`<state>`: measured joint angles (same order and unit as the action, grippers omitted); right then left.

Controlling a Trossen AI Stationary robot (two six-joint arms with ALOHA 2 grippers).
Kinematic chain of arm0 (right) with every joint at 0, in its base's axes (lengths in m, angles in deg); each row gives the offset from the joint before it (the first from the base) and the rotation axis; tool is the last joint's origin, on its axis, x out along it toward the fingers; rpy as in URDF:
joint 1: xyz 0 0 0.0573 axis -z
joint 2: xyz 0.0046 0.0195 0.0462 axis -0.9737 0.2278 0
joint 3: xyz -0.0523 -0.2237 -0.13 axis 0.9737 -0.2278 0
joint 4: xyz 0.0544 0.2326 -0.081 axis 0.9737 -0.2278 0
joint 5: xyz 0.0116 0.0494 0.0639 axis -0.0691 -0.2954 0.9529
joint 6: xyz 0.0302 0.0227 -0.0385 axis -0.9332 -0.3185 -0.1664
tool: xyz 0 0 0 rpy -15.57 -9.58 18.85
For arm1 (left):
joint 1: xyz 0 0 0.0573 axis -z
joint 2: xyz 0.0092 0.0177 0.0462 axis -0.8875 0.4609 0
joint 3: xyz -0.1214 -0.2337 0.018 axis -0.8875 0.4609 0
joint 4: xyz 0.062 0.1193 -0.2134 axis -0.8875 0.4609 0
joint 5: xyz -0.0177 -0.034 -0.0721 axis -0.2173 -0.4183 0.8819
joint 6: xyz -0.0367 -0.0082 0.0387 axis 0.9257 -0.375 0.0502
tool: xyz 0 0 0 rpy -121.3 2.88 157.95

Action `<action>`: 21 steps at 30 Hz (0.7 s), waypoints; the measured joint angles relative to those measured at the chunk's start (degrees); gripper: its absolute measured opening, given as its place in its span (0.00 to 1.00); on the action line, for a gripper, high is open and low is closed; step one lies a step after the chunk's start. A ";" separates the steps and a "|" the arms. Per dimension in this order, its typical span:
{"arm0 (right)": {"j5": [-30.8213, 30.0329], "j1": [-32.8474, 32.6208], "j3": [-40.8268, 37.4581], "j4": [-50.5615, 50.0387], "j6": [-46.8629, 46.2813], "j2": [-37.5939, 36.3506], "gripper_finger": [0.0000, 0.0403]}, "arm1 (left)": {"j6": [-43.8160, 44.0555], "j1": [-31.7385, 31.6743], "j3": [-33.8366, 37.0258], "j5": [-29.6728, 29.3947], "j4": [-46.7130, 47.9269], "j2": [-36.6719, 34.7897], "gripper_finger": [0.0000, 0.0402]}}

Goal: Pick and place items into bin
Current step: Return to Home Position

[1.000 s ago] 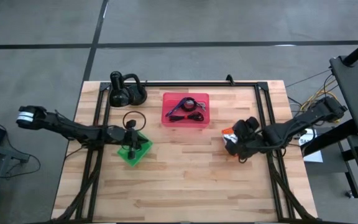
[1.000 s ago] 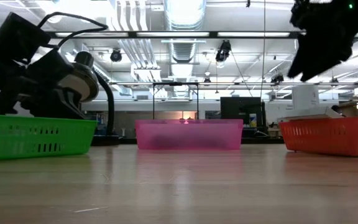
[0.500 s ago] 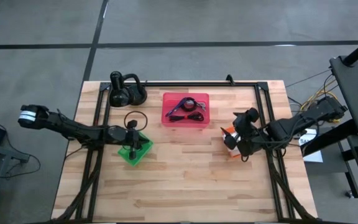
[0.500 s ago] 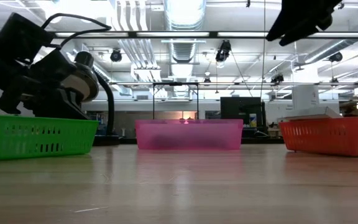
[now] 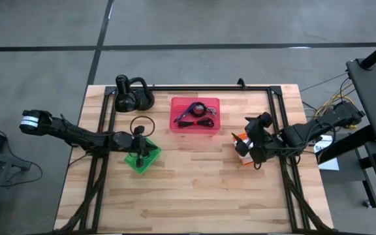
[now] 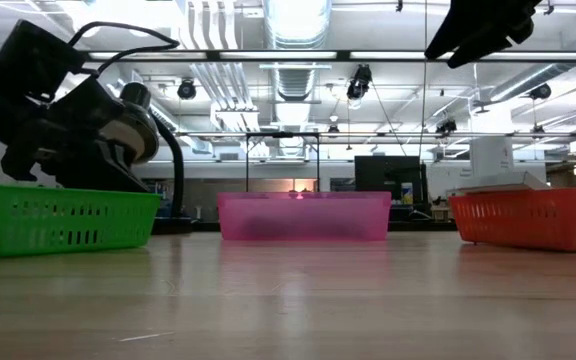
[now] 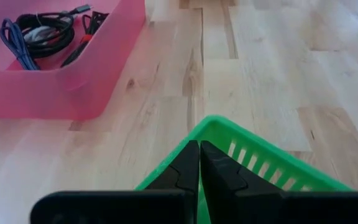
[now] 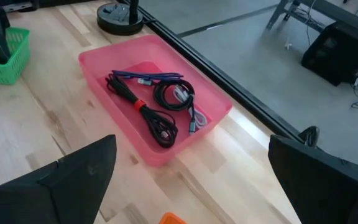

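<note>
Cables point(image 8: 157, 102) sit in the pink bin point(image 6: 303, 217); the right gripper point(image 5: 250, 140) has just pulled up.
Black coil point(image 8: 174, 96), purple lead point(image 8: 145, 78) and a short silvery cable point(image 8: 194, 119) lie tangled together on the bin floor. It is spread wide, carrying nothing, and clear of the orange bin point(image 6: 528, 220), so that drop looks finished. Left gripper point(image 7: 199, 163) waits pressed together over the green bin point(image 7: 260, 168).

You have nothing to read here — no lettering, brand or number is legible on the pink bin point(image 6: 303, 220), green bin point(image 6: 63, 215), orange bin point(image 6: 528, 220) or worktop point(image 5: 194, 183).
</note>
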<state>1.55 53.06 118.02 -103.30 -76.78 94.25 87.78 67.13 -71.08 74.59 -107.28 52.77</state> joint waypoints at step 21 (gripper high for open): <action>-5.64 -7.80 -1.39 -0.45 -1.62 0.00 0.99 | -3.80 0.02 -2.88 10.04 12.45 -28.26 0.00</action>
<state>-4.09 45.26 116.63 -103.74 -78.40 94.25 83.98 67.16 -73.96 84.63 -94.83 24.51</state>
